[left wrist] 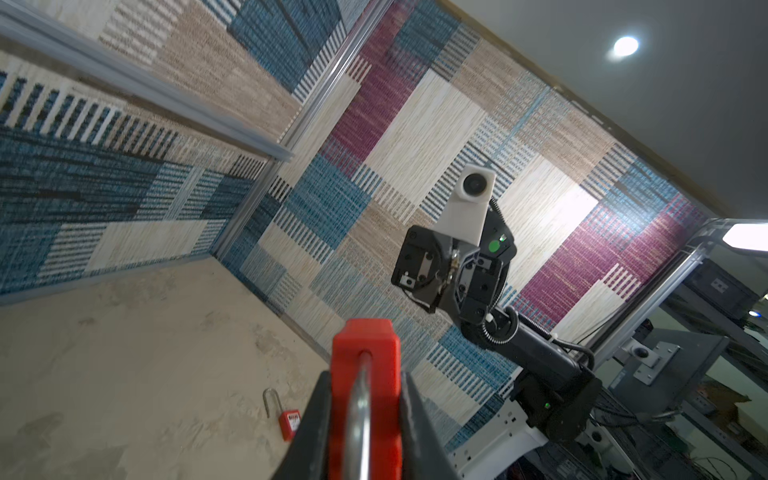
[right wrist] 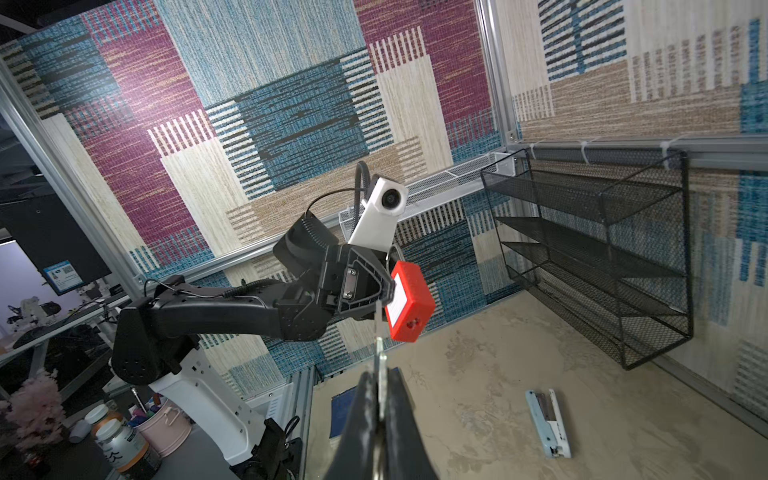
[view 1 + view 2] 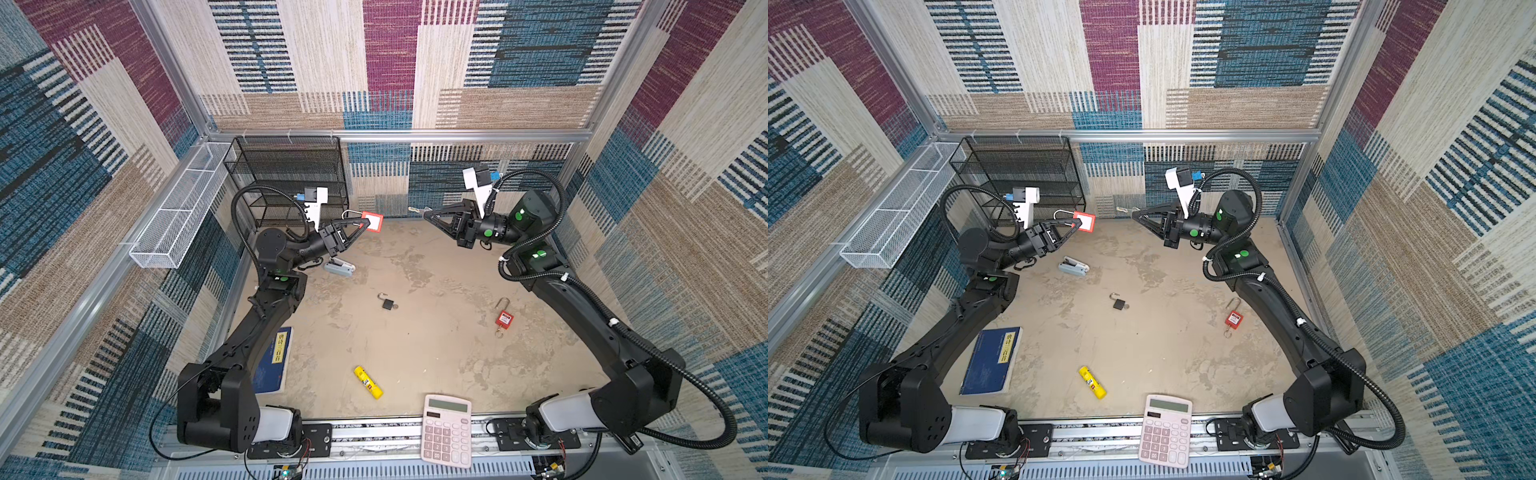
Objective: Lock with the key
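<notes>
- The red padlock (image 3: 372,221) is held in the air over the back of the desk (image 3: 436,353), pinched by its body in the left pincer (image 3: 365,225)
- In the left wrist view the padlock body is seen clamped between both fingers (image 1: 415,415), with the silver shackle (image 1: 360,399) running back between them; whether the shackle is latched cannot be told
- The key (image 3: 415,210) is pinched in the right pincer (image 3: 426,215), whose fingers are pressed together on it, with the blade sticking out past the tips
- The right pincer is also raised at the back of the desk, facing the left pincer
- In both top views the key is seen apart from the red padlock, with a clear gap between them
- In the right wrist view the key blade is seen pointed toward the padlock's bottom face
- A black padlock (image 3: 387,303) with its shackle open is seen lying near the middle of the desk
- A second red padlock (image 3: 504,319) is seen lying on the desk near the right arm
- A stapler (image 3: 339,267) is seen on the desk below the left pincer
- A blue book (image 3: 274,361) is partly covered by the left arm
- A yellow glue stick (image 3: 368,382) and a pink calculator (image 3: 446,430) are seen toward the front, the calculator overhanging the front edge
- A black mesh rack (image 3: 286,178) stands at the back left, and a white mesh basket (image 3: 178,216) is fixed to the left wall
</notes>
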Robot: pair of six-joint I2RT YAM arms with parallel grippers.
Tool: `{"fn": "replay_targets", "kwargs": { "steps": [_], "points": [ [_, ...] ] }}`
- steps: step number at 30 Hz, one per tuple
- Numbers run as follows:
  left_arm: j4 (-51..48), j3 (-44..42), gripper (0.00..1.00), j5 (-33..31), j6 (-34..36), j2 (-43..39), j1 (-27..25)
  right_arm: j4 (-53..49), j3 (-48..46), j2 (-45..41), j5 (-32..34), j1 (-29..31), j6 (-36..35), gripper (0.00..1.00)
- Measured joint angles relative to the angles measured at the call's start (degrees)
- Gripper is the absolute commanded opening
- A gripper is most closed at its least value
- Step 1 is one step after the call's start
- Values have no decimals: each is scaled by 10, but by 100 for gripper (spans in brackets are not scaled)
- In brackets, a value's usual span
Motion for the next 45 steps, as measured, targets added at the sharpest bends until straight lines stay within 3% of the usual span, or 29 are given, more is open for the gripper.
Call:
{"fn": "replay_targets", "kwargs": {
  "steps": [5,8,14,19,25,31,45],
  "points": [
    [-443,99,0,-19,307,-16,-3,-28,-13,-9,12,-25,-30,0],
    [-642,130,0,-52,456,4,-2,-40,-22,-11,19,-32,-43,0],
    [-870,123,0,-100,668,50,-19,-54,-30,-11,26,-35,-58,0],
    [-951,115,0,-125,813,93,-37,-61,-35,-13,29,-40,-65,0],
    [-998,118,0,-180,916,185,-58,-65,-43,-15,29,-45,-70,0],
    [-1033,176,0,-235,965,288,-69,-66,-47,-17,29,-52,-73,0],
    [-1082,238,0,-308,1041,385,-72,-86,-52,-20,27,-59,-83,0]
  ]
}}
